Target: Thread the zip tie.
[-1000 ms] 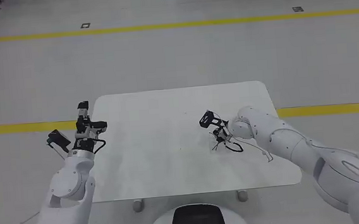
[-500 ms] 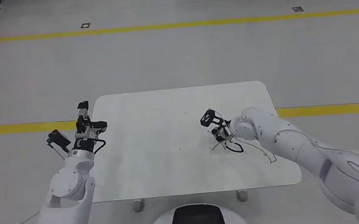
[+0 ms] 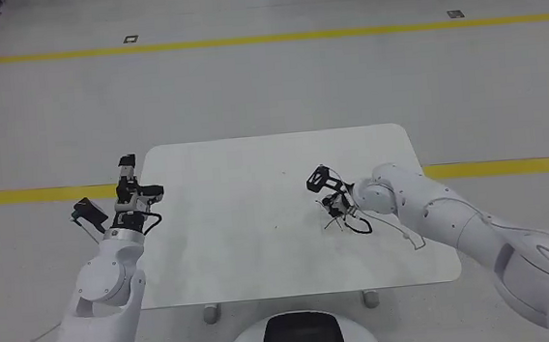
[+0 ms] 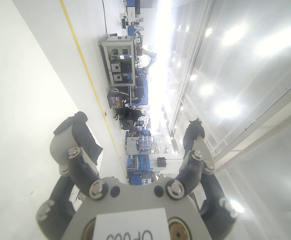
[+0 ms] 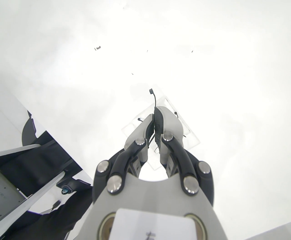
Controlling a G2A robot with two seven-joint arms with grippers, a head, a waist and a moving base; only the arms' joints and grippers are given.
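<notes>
Zip tie (image 5: 151, 91) mostly hidden inside right end effector (image 5: 154, 116), pinched there; left end effector (image 4: 136, 120) spread.

Bench (image 3: 262, 259): sheet (image 5: 191, 138) right of centre; right claw (image 5: 154, 118) above sheet, zip tie (image 5: 155, 100) pinched in it; left claw (image 3: 132, 187) over left edge.

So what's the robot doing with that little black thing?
The robot's right gripper is shut on a thin black zip tie, pinching it over a clear plate on the white table. The tie's head pokes out beyond the gripper. The left gripper is open and empty, by the table's left edge.
</notes>
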